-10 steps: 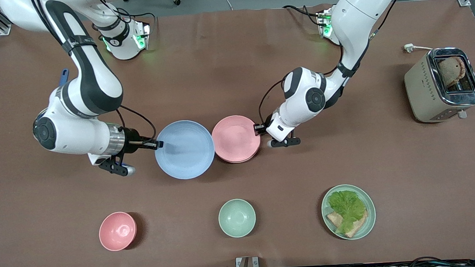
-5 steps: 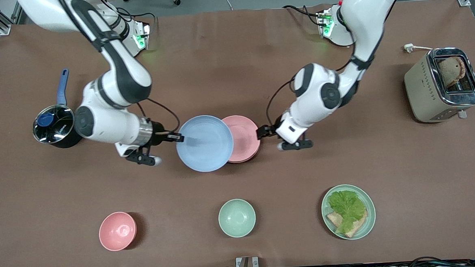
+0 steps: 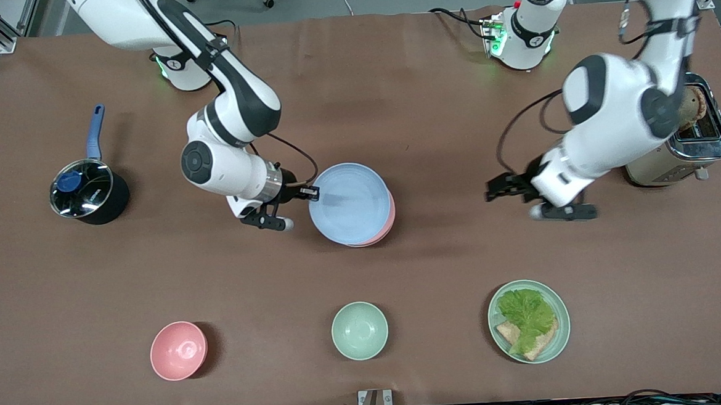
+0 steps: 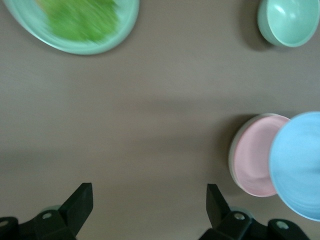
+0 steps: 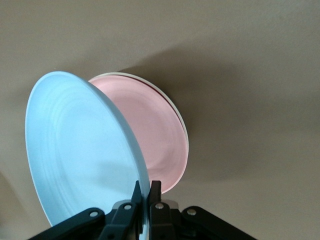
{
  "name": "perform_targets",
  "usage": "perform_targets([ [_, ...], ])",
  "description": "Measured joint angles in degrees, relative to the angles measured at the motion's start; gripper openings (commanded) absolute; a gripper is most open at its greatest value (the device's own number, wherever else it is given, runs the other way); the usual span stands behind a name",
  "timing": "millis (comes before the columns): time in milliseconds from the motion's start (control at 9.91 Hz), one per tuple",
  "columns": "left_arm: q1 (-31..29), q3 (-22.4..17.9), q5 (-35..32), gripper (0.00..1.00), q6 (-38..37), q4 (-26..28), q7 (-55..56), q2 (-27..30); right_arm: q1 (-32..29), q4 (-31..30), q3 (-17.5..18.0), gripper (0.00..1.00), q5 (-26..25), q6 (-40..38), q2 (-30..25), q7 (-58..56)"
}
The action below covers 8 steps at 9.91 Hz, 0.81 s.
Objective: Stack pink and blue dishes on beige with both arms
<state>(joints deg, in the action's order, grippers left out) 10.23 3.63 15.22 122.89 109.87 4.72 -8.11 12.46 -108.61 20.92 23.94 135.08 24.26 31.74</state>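
Blue plate (image 3: 348, 203): one, held tilted by its rim in the pinched-shut right gripper (image 3: 312, 193), over the pink plate (image 3: 388, 221) near the table's centre. In the right wrist view the blue plate (image 5: 80, 155) is seen lifted clear of the pink plate (image 5: 155, 135), not laid on it. One pink plate is counted, lying on one beige plate (image 5: 172, 107); of the beige plate only a thin pale rim shows in both wrist views (image 4: 233, 150), and in the front view it cannot be made out. Most of the pink plate is covered by the blue one in the front view.

Left gripper (image 3: 500, 189): fingers spread wide, nothing held, hanging over bare table at about 3 o'clock from the stack, well apart from it.

Other things counted: two bowls, one pink bowl (image 3: 179, 350) at about 7 o'clock from the stack and one green bowl (image 3: 359, 330) at 6 o'clock, both nearer the front camera. One green plate (image 3: 558, 315) with lettuce (image 3: 527, 314) and bread (image 3: 543, 341) at about 5 o'clock; in the left wrist view it is blurred and cut off at the frame edge (image 4: 125, 25). One pot (image 3: 85, 192) with a blue handle at 9 o'clock, toward the right arm's end. One toaster (image 3: 697, 141) at 3 o'clock, partly hidden by the left arm.
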Motion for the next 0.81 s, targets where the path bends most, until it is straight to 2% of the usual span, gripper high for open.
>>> perform_targets([
  [404, -4.37, -2.62, -8.0, 1.0, -1.73, -0.97, -0.5, 9.05, 0.76, -3.45, 0.09, 0.04, 0.0, 7.09, 1.81, 0.02],
  [606, -4.99, -4.14, -11.68, 1.0, -10.65, -5.76, -3.39, 12.01, 1.72, -3.93, 0.11, 0.07, 0.0, 8.88, 2.56, 0.02],
  [807, -6.22, -4.34, -11.95, 1.0, -20.82, -13.95, -5.98, 12.54, 1.9, -4.13, 0.11, 0.08, -0.01, 9.43, 3.4, 0.02],
])
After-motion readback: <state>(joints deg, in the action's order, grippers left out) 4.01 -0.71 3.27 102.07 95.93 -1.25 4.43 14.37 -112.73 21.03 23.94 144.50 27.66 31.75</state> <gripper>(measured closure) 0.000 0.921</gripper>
